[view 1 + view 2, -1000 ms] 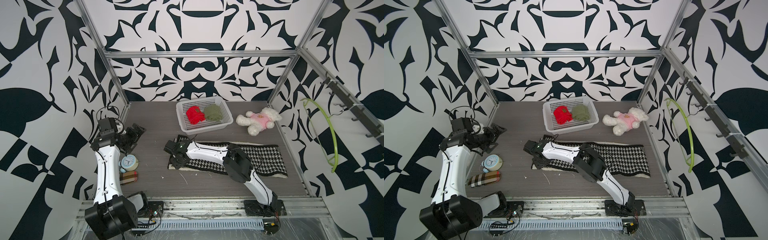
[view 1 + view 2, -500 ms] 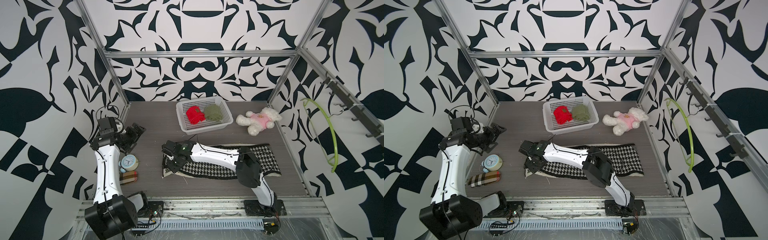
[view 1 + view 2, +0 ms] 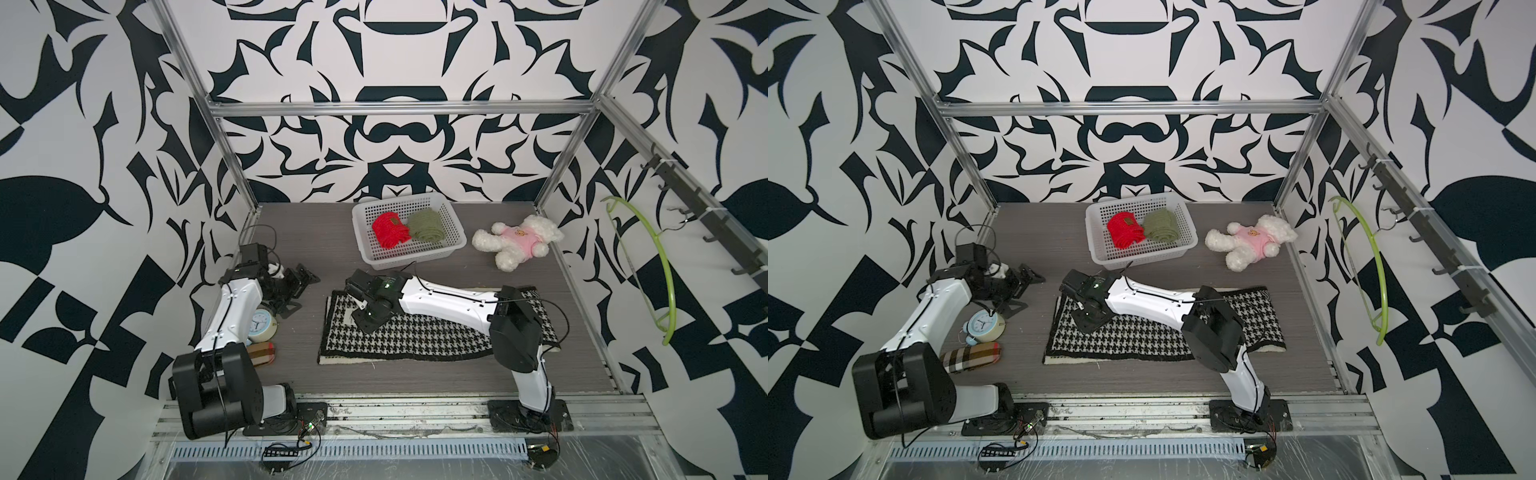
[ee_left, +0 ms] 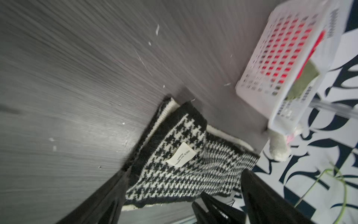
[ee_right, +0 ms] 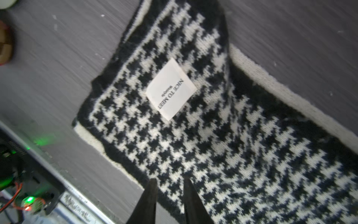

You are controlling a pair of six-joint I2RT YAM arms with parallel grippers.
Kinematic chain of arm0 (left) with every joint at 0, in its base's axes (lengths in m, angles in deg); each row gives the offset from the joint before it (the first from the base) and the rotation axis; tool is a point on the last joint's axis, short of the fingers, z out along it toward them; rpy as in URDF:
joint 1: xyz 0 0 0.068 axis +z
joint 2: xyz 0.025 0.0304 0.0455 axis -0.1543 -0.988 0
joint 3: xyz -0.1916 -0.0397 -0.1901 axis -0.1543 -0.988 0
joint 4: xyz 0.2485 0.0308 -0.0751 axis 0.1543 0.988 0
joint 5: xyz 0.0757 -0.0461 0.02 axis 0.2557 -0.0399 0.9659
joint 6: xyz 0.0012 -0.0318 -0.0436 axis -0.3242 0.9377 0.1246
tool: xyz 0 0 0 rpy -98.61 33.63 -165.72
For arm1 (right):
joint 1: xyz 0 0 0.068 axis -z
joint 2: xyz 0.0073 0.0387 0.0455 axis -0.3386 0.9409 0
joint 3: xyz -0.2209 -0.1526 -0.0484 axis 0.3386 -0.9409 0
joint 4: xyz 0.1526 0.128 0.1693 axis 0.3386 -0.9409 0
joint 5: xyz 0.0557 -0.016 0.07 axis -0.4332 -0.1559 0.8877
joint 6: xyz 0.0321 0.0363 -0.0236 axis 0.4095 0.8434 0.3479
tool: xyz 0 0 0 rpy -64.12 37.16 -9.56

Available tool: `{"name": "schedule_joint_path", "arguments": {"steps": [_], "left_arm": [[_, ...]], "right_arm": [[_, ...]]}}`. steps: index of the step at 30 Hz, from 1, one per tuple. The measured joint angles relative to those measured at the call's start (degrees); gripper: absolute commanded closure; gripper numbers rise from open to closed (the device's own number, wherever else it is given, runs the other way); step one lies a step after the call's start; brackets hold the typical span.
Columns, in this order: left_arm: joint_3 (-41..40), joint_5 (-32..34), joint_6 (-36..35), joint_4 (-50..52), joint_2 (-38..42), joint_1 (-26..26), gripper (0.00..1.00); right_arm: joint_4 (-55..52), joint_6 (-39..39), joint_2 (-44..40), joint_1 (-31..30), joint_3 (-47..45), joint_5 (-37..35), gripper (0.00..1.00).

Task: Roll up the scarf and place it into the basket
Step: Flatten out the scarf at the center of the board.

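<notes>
At table centre, the scarf (image 3: 419, 338) lies flat & unrolled with its label end folded over. It is well apart from the basket (image 3: 360, 226) at the back, which holds a red roll (image 3: 388, 230) & a green roll (image 3: 426, 224). R gripper (image 5: 168, 187) hangs low over the folded end, jaws a narrow gap apart, apparently gripping nothing, tho the wrist view is blurred; L gripper (image 3: 300, 289) sits off to the side near the clock (image 3: 261, 325), jaws wide apart, empty.
</notes>
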Motion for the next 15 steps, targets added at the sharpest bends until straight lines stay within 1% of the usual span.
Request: {"name": "schedule_joint_path", "arguments": {"steps": [3,6,9,12,15], "left_arm": [[-2.93,-0.70,3.15,-3.54,-0.37,-5.90,0.05],[-4.48,-0.57,6.78,-6.88,0.44,-11.85,0.05],[-5.53,0.07,10.12,-9.62,0.94,-16.57,0.05],[-8.74,0.92,13.14,-12.48,1.22,-18.40,0.05],[-12.76,2.64,15.28,-13.49,1.49,-18.43,0.05]], "right_arm": [[1.92,1.53,-1.79,1.84,-6.05,-1.73,0.73],[1.99,2.19,-4.76,6.47,-12.09,-3.50,0.73],[2.49,2.23,-7.02,11.54,-15.13,-4.70,0.73],[3.48,2.14,-7.48,15.17,-16.17,-6.08,0.73],[4.35,2.25,-6.23,16.31,-16.65,-6.99,0.74]]}}
